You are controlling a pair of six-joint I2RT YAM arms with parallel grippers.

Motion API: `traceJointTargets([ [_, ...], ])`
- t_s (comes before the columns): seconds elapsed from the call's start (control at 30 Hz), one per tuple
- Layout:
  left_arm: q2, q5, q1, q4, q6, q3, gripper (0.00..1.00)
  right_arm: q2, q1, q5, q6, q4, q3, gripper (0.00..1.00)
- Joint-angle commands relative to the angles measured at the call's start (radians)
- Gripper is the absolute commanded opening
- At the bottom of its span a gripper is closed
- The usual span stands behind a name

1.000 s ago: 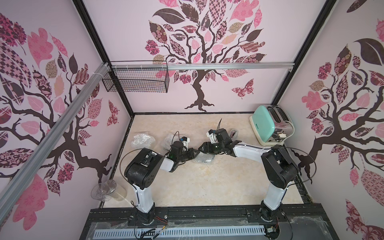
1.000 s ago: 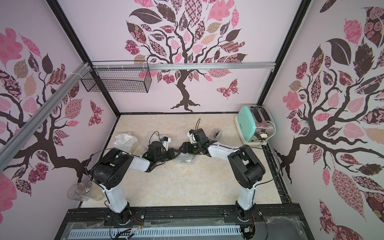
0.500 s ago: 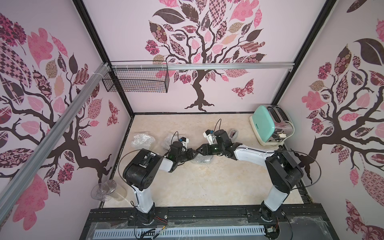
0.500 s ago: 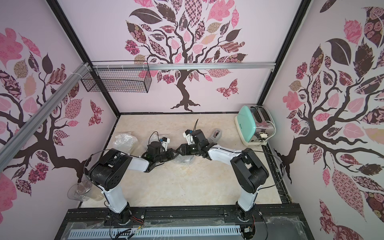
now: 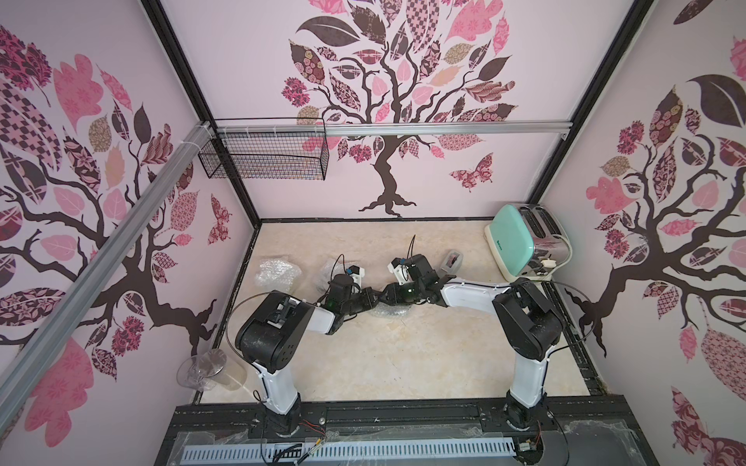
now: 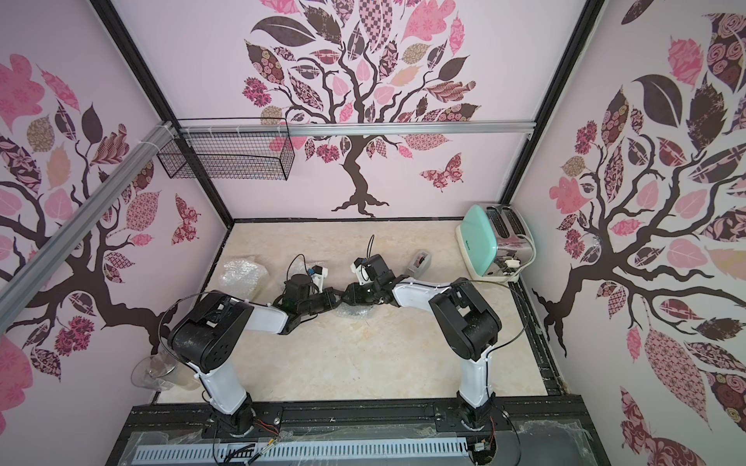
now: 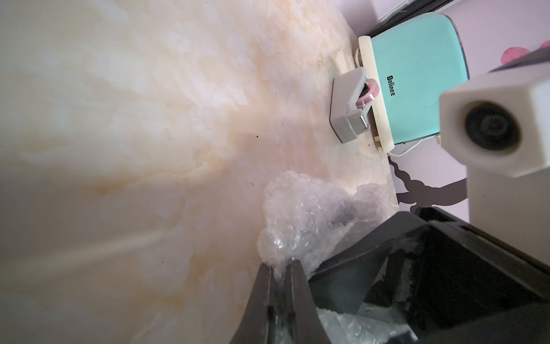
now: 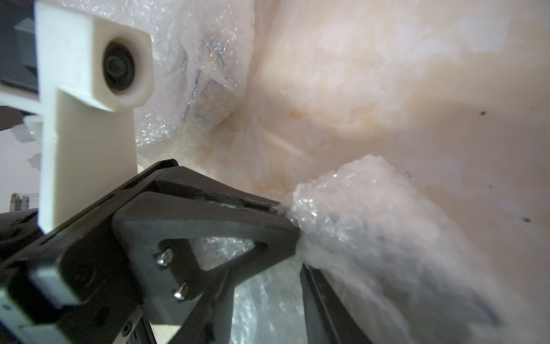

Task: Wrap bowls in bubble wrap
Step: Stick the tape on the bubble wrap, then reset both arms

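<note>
Right gripper (image 5: pixel 385 299) has slid in since a second ago and now sits tip-to-tip with the left gripper (image 7: pixel 279 268). Left jaws are pinched tight on a bunched edge of the wrap (image 7: pixel 306 214). Right jaws stand apart with wrap between them; can't tell if it's gripped. Bundle sits under both tips, on the table (image 5: pixel 363 363). Can't make out a bowl inside.

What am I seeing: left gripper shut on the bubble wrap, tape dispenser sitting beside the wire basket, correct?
Not quite. The left gripper is shut on the bubble wrap, but the tape dispenser sits beside the toaster, as the left wrist view shows.
</note>
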Motion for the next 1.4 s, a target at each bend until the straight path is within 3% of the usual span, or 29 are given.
traceJointTargets([
  [0.0,-0.048,0.006,-0.006,-0.016,0.011,-0.025,0.00,0.027,-0.009,0.128,-0.010,-0.058,-0.030,0.42],
  [0.2,-0.131,-0.003,-0.007,-0.104,0.031,-0.010,0.00,-0.185,-0.008,0.054,-0.015,0.042,-0.107,0.51],
  [0.33,-0.231,-0.036,-0.007,-0.229,0.062,0.020,0.26,-0.289,-0.008,0.047,-0.044,0.028,-0.116,0.58],
  [0.47,-0.322,-0.091,-0.007,-0.373,0.091,0.064,0.38,-0.370,-0.010,0.081,-0.067,0.013,-0.130,0.61],
  [0.7,-0.503,-0.224,-0.005,-0.625,0.145,0.104,0.43,-0.471,-0.010,0.111,-0.080,0.000,-0.172,0.64],
  [0.83,-0.684,-0.380,-0.008,-0.810,0.144,0.069,0.43,-0.546,-0.019,0.171,-0.097,-0.014,-0.236,0.66],
  [0.9,-0.819,-0.499,-0.013,-0.901,0.154,0.021,0.44,-0.614,-0.034,0.231,-0.099,-0.013,-0.301,0.69],
  [0.97,-0.959,-0.697,-0.023,-1.018,0.139,-0.011,0.44,-0.689,-0.056,0.321,-0.115,-0.020,-0.371,0.72],
  [1.1,-1.239,-1.073,-0.029,-1.105,0.187,-0.096,0.49,-0.858,-0.077,0.667,-0.165,-0.024,-0.527,0.84],
  [1.17,-1.349,-1.156,-0.029,-1.018,0.261,-0.163,0.98,-0.930,-0.082,0.834,-0.199,0.026,-0.614,0.91],
  [1.2,-1.390,-1.175,-0.026,-0.934,0.319,-0.212,0.98,-0.964,-0.085,0.923,-0.223,0.079,-0.667,0.92],
  [1.27,-1.408,-1.233,-0.025,-0.829,0.391,-0.271,0.98,-1.017,-0.100,0.982,-0.267,0.178,-0.748,0.92],
  [1.37,-1.324,-1.311,-0.024,-0.687,0.516,-0.324,0.98,-1.044,-0.131,1.060,-0.344,0.346,-0.839,0.92],
])
